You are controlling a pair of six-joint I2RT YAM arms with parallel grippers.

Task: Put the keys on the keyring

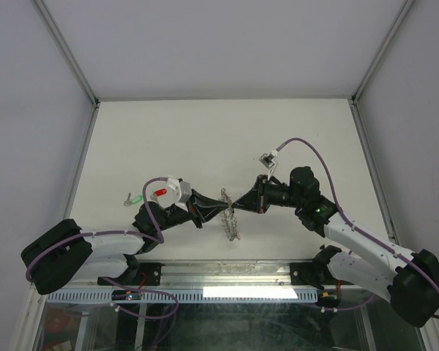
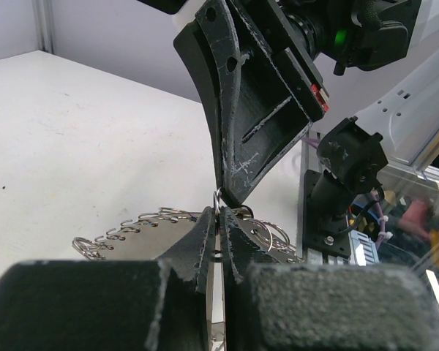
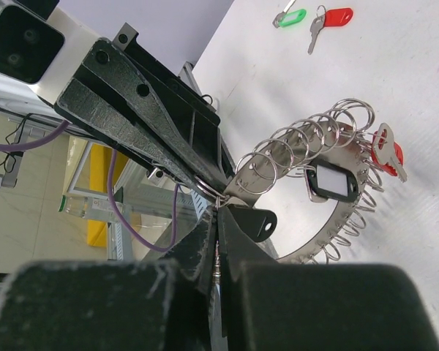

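Where both pairs of fingers meet above the matte white surface [image 1: 205,139], the keyring [image 3: 293,157] is seen as a flat grey metal band, its rim fringed with thin silvery wire loops. Left fingers [image 2: 199,252]: black, scuffed plastic, pressed almost together on a thin sliver of metal at the ring's rim. Right fingers [image 3: 196,248]: likewise nearly closed on thin metal at the same spot, tip to tip with the left pair. Whether loop or band is pinched cannot be told, as the contact is masked by the fingers themselves.

Noted on the fringe are a red-headed key [image 3: 388,150], a black tag [image 3: 333,181] with a pale window and a plain black head [image 3: 257,221]. Loose on the surface, well apart from the ring, are a green key [image 3: 289,17] and a red key [image 3: 333,17]. The ring's near arc is cut off behind the fingers, and from above it reads only as a narrow, blurred tangle.
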